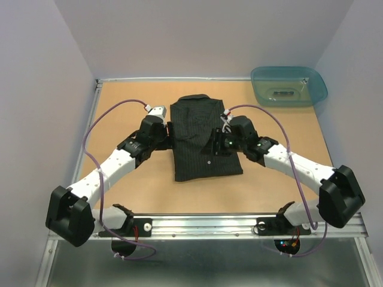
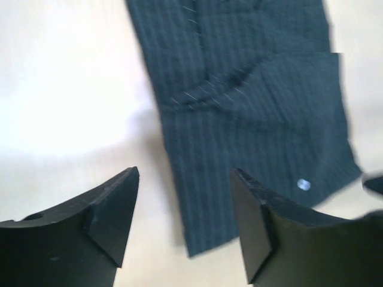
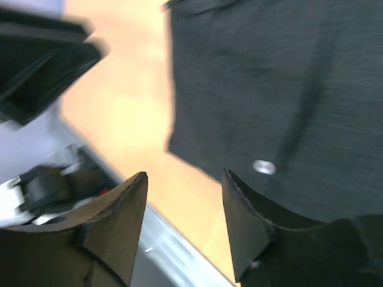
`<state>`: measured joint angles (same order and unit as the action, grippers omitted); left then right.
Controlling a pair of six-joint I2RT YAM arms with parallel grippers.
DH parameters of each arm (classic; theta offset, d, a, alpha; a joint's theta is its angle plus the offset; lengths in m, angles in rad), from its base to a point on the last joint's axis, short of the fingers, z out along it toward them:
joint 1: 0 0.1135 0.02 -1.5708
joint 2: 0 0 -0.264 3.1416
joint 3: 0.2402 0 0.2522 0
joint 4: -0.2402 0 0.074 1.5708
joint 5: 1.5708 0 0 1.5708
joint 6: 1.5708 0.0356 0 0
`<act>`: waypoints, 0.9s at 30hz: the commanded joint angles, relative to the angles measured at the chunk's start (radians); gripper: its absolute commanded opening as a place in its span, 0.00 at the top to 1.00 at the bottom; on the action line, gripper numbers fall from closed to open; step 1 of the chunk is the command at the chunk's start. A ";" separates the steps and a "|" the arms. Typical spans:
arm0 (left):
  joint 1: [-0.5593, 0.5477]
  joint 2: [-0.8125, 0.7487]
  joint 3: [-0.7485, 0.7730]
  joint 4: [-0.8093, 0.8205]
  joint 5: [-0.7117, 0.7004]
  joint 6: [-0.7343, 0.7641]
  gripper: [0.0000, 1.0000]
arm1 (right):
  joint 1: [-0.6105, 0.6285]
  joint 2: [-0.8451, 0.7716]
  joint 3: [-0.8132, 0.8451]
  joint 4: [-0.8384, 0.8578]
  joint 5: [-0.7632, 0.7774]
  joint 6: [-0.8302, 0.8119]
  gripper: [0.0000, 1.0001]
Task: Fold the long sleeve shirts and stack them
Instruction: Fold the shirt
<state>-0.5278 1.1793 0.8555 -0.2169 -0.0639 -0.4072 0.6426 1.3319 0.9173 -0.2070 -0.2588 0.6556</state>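
Note:
A black pinstriped collared shirt (image 1: 203,140) lies folded into a rectangle in the middle of the brown table, collar at the far end, a pale button near its front. My left gripper (image 1: 170,133) is open and empty at the shirt's left edge; in the left wrist view (image 2: 185,179) it hovers over the shirt's (image 2: 251,107) near corner. My right gripper (image 1: 216,143) is open and empty over the shirt's right half; in the right wrist view (image 3: 184,179) the shirt (image 3: 281,95) and a pale button (image 3: 264,167) lie below it.
A teal plastic tub (image 1: 288,85) stands at the far right corner. A metal rail (image 1: 239,224) runs along the near table edge. The left arm's gripper shows blurred in the right wrist view (image 3: 42,66). Grey walls enclose the table.

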 commanded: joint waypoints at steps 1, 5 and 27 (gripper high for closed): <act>0.005 0.059 0.036 0.082 -0.103 0.191 0.30 | 0.019 0.069 -0.015 0.292 -0.155 0.185 0.45; 0.005 0.100 0.019 0.155 -0.034 0.315 0.30 | 0.019 0.137 -0.057 0.412 -0.175 0.237 0.50; 0.000 0.355 0.062 0.260 0.115 0.587 0.29 | 0.012 0.265 -0.331 0.603 -0.102 0.357 0.56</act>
<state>-0.5262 1.5185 0.8654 0.0032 0.0830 0.1429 0.6605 1.5745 0.6167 0.3344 -0.3954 0.9989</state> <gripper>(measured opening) 0.709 0.439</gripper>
